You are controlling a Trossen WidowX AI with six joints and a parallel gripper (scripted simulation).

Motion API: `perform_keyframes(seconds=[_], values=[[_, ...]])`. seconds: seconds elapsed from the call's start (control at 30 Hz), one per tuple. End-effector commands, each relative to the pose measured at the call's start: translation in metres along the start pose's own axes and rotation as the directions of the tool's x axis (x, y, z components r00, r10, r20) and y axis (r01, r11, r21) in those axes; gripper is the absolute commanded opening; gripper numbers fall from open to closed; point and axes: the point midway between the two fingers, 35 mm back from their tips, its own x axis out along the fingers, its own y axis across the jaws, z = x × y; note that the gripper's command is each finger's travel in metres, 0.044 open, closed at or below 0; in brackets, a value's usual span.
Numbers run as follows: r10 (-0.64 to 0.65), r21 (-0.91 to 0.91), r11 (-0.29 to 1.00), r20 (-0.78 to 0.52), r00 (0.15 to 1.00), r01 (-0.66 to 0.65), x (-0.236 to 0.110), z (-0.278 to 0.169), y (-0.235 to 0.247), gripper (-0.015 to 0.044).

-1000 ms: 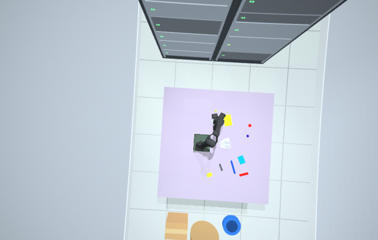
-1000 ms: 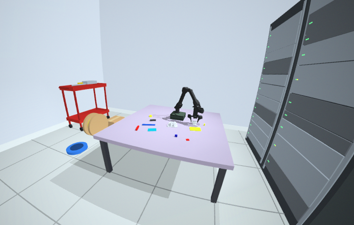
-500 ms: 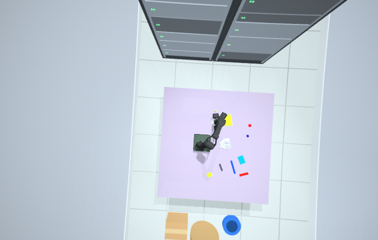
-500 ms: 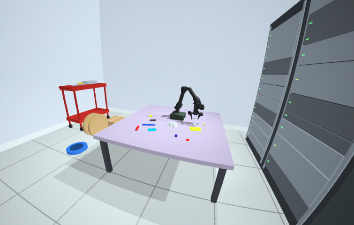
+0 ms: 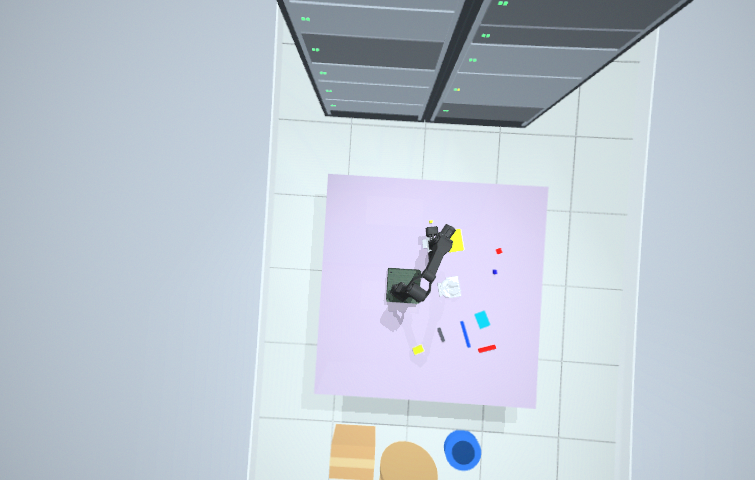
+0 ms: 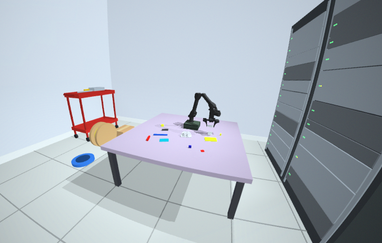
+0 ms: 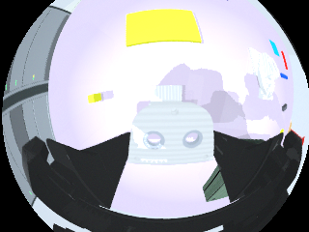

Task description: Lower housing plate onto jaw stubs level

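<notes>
My gripper is shut on the pale housing plate, one finger at each side edge. The plate has two round holes and is held above the table. A pale ribbed block shows past its far edge in the wrist view; a pale piece stands on the table below the gripper in the exterior view. A white assembly stands to one side, away from the plate. Its jaws and stubs are too small to tell apart. The arm hides most of the plate from above.
A yellow sheet and a small yellow block lie near the gripper. Red and dark blue blocks, a cyan piece and several bars lie farther off on the lilac table.
</notes>
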Motion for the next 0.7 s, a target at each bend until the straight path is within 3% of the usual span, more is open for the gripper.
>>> perform_keyframes(seconds=[0.0, 0.67], values=[[0.009, 0.000, 1.000, 0.004, 1.000, -0.009, -0.003, 0.001, 0.002, 0.0351], [0.002, -0.012, 1.000, 0.009, 1.000, -0.002, -0.004, 0.037, -0.049, 0.0351]])
